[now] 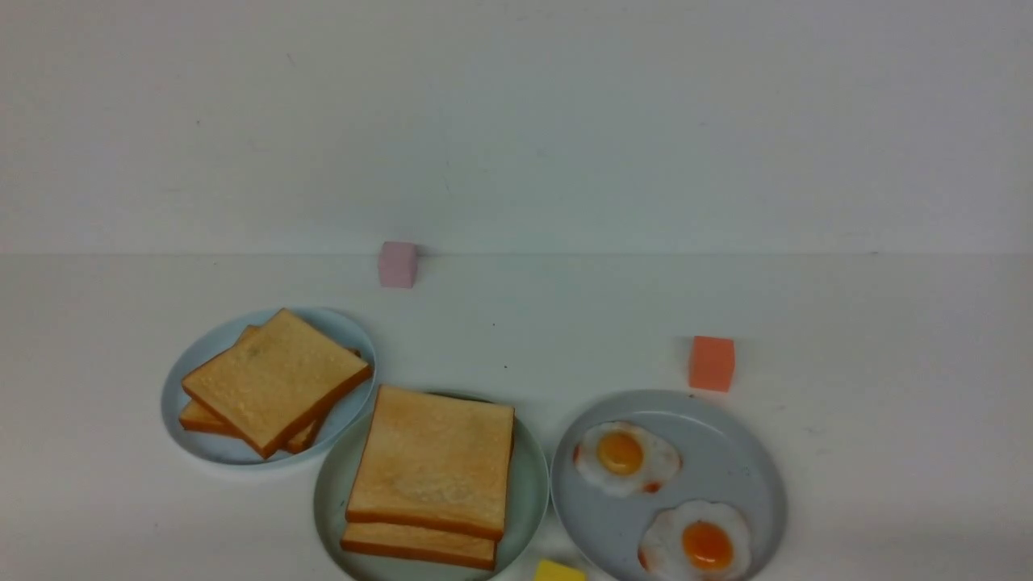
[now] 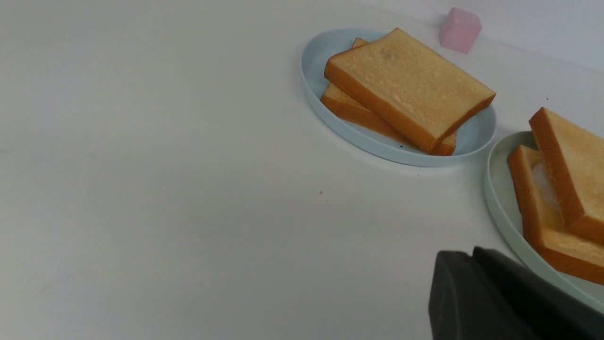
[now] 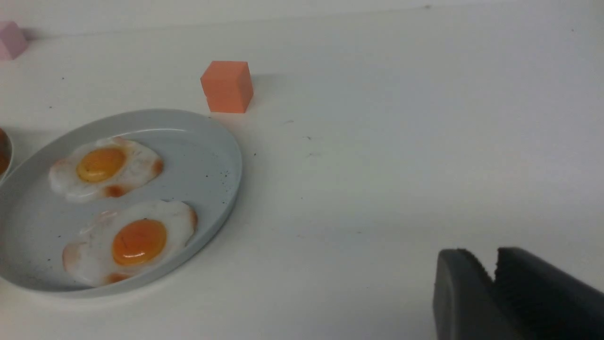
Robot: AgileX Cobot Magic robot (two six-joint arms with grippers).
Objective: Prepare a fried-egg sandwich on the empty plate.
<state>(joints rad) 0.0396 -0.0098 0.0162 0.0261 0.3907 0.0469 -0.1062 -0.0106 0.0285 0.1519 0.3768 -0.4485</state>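
In the front view, a light-blue plate (image 1: 187, 411) is sitting at the lower left of the frame on the white worktop (image 1: 888, 420), carrying a pile of plain toast slices (image 1: 274, 379) stacked askew. Above and to the right of it, a pink cube (image 1: 398, 264) is standing at the far edge of the worktop, against the wall. Right of the blue plate, at bottom centre, the pale mint-green plate (image 1: 529, 484) is lying with its rim nearly touching the plates on either side. On it the sandwich is sitting: a top toast slice (image 1: 436, 456) is resting on a bottom toast slice (image 1: 418, 546), shifted back so the lower slice's front edge is showing. In the left wrist view a sliver of glossy white, seemingly the fried egg (image 2: 542, 182), is peeking out between the two slices. A yellow block (image 1: 558, 571) is poking in at the bottom edge, just right of the mint plate. Further right, a grey-blue plate (image 1: 726, 452) is holding two spare fried eggs (image 1: 625, 457), one behind the other. An orange cube (image 1: 711, 363) is standing just beyond that plate's far rim.

Neither arm is showing in the front view. The left claw (image 2: 474, 283) is hanging at the lower right of its wrist view, pressed together and pinching nothing, near the mint plate's rim. The right claw (image 3: 495, 283) is sitting at the lower right of its wrist view, partly open and empty, well apart from the egg plate.
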